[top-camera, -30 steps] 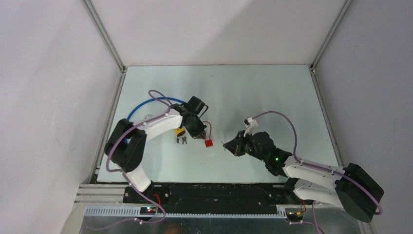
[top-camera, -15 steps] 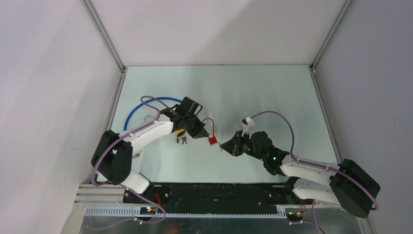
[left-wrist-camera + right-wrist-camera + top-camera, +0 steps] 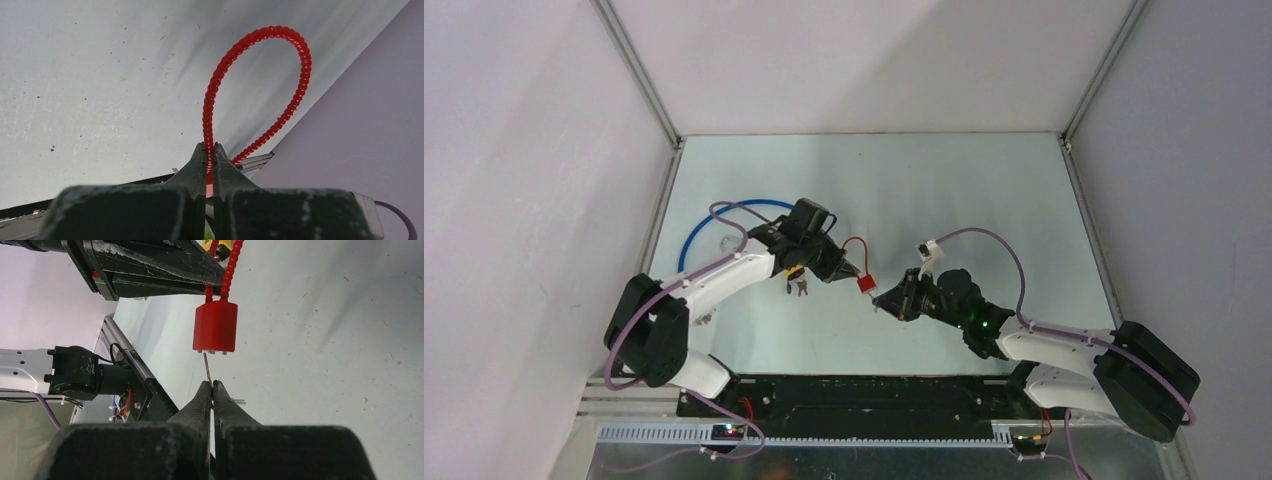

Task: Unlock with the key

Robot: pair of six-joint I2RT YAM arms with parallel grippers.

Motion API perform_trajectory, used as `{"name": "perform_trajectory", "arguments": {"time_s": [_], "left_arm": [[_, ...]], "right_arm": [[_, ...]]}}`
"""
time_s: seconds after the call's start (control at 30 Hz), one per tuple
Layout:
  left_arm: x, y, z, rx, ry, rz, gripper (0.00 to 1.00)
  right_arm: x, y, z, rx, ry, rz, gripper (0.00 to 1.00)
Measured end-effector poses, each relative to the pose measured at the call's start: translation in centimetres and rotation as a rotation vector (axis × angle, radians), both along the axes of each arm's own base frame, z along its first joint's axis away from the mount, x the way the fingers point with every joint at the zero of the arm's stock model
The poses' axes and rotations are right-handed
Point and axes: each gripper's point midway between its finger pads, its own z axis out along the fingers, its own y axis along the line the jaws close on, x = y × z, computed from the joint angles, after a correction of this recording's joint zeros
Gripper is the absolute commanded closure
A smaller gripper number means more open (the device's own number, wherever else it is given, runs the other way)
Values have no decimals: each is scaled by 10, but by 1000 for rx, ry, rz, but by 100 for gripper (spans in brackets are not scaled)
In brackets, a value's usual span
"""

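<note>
left gripper (image 3: 848,270) pinched fully shut on the red cable loop (image 3: 260,82) of the lock; in the left wrist view the loop arcs out past the fingertips, one side running back between them, the other passing outside, beside the right-hand finger

red lock body (image 3: 215,327) hangs off that cable just beyond the left fingertips; it sits about mid-table between the two arms and looks clear of the table (image 3: 964,190)

right gripper (image 3: 212,386) also closed tight, clamping the key (image 3: 206,367) by its near end; thin blade sticks straight out ahead of the fingertips

right wrist view: blade tip is right at the end face of the lock body, toward one edge of that face, not the centre; can't tell if the tip touches the face or sits in a slot; blade runs roughly in line with the body's long axis

top view: the two grippers point at each other almost tip to tip, lock body between them

yellow piece (image 3: 794,270) and small grey metal pieces (image 3: 800,288) sit under the left wrist; can't tell whether they hang or lie on the table

blue cable (image 3: 724,212) curves across the table behind the left arm, well apart from the lock
</note>
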Motion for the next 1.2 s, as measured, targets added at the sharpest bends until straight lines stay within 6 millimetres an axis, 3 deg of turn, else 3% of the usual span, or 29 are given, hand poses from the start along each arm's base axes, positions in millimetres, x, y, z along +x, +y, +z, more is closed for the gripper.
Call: {"name": "perform_trajectory", "arguments": {"time_s": [1.2], "left_arm": [[0,-2,5,-46,-18,15,100]], "right_arm": [[8,-6,7,19,8,-73,100]]}}
